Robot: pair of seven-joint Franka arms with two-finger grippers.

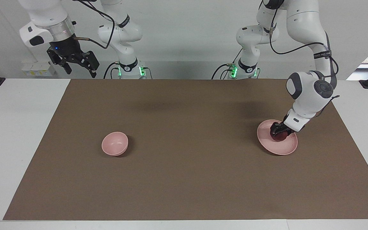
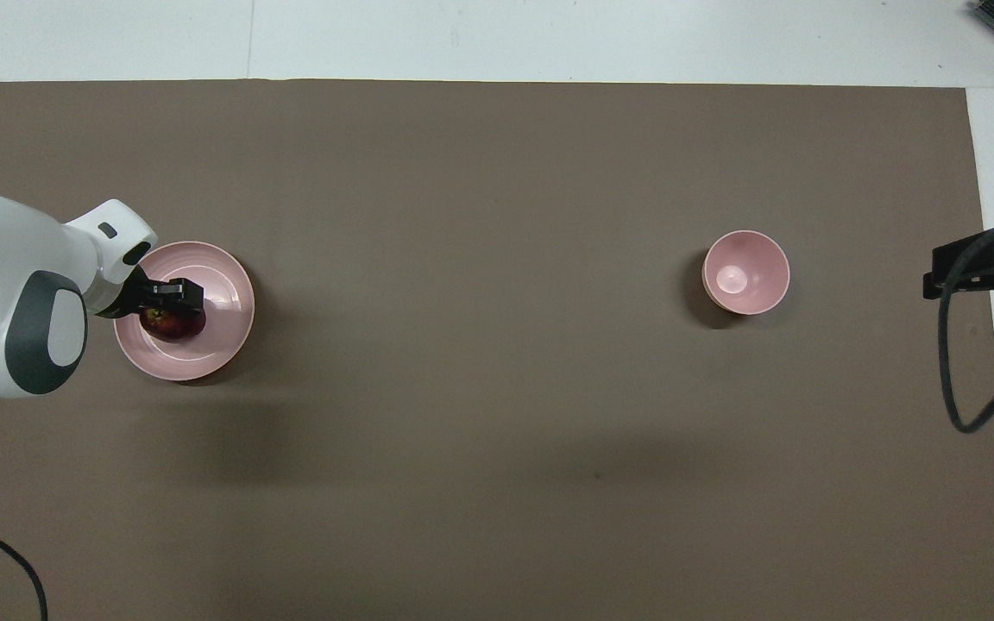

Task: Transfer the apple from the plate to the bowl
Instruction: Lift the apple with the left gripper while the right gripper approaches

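We see the apple (image 1: pixel 279 137) on the plate (image 1: pixel 281 148) at the left arm's end of the table, our left gripper (image 1: pixel 279 131) clamped on it. The bowl (image 1: pixel 115 144) sits well apart. Our right gripper (image 1: pixel 75 62) waits raised, fingers apart.

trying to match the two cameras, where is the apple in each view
Facing view: the apple sits on the plate at the picture's right, under the left gripper, which is shut on it.
Overhead view: the apple sits on the plate at the picture's left edge, partly covered by the left gripper.
Shared landmark: the bowl, toward the right arm's end of the table.
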